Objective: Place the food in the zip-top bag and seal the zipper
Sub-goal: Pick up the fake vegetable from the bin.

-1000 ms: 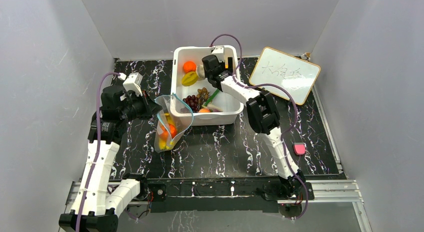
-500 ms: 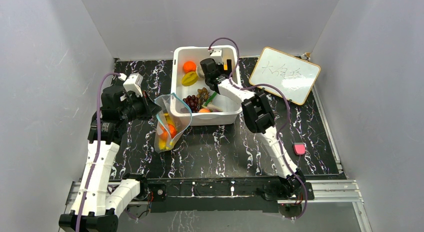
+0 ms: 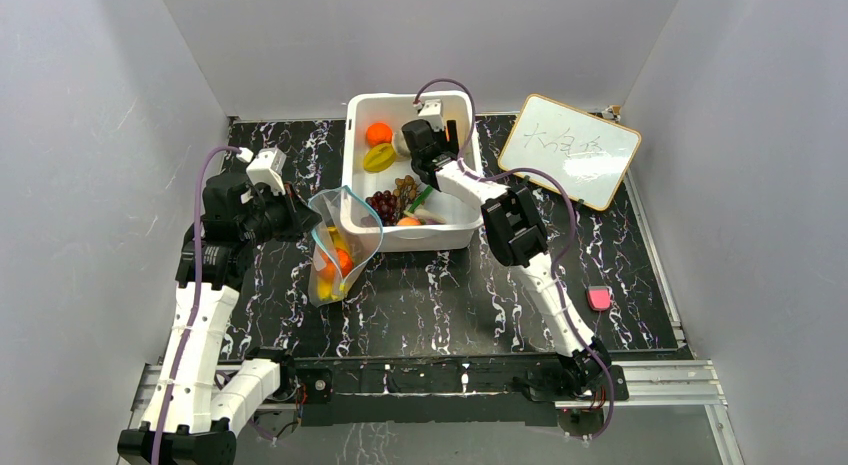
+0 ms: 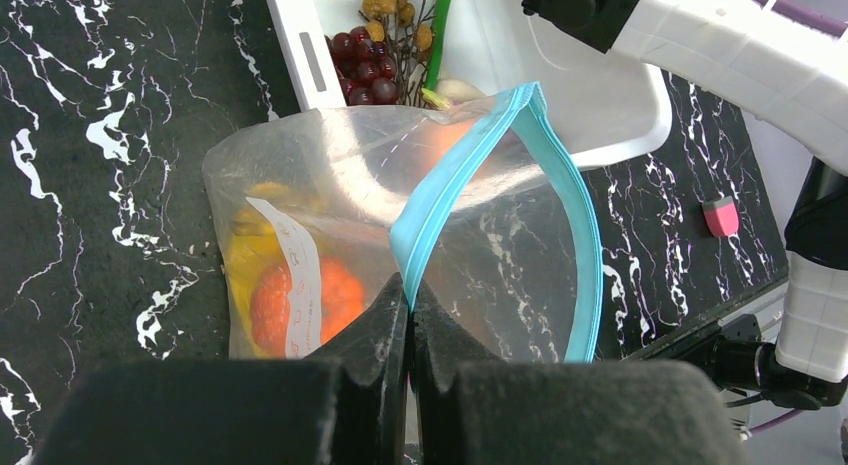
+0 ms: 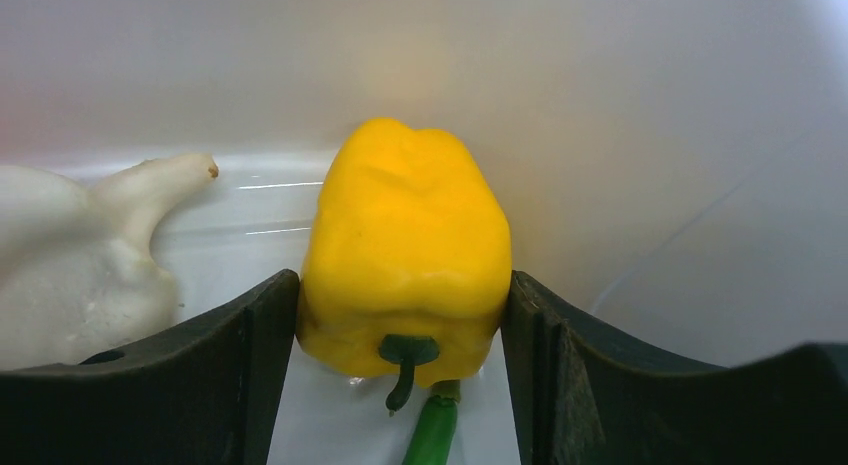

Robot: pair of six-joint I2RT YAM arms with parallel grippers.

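Note:
The zip-top bag (image 4: pixel 340 175) hangs open beside the white tub, with an orange (image 4: pixel 300 300) and yellow food inside. My left gripper (image 4: pixel 410 295) is shut on its teal zipper (image 4: pixel 470 155), holding the mouth up; from above the left gripper (image 3: pixel 312 223) sits at the bag's (image 3: pixel 345 250) left rim. My right gripper (image 5: pixel 400 315) reaches into the tub, and both its fingers (image 5: pixel 240 355) press the sides of a yellow pepper (image 5: pixel 405 245). White garlic (image 5: pixel 70 255) lies to the pepper's left, and a green pod (image 5: pixel 432 435) lies under it. From above, the right gripper (image 3: pixel 408 145) hides the pepper.
The white tub (image 3: pixel 430 233) also holds an orange (image 3: pixel 378 133), a yellow fruit (image 3: pixel 378 157) and dark red grapes (image 3: pixel 382 202). A whiteboard (image 3: pixel 570 150) leans at the back right. A pink eraser (image 3: pixel 598 298) lies on the marbled table at the right.
My right gripper has shifted slightly left and deeper into the tub, and its jaws have closed in onto the yellow pepper. The left arm and the bag have not moved.

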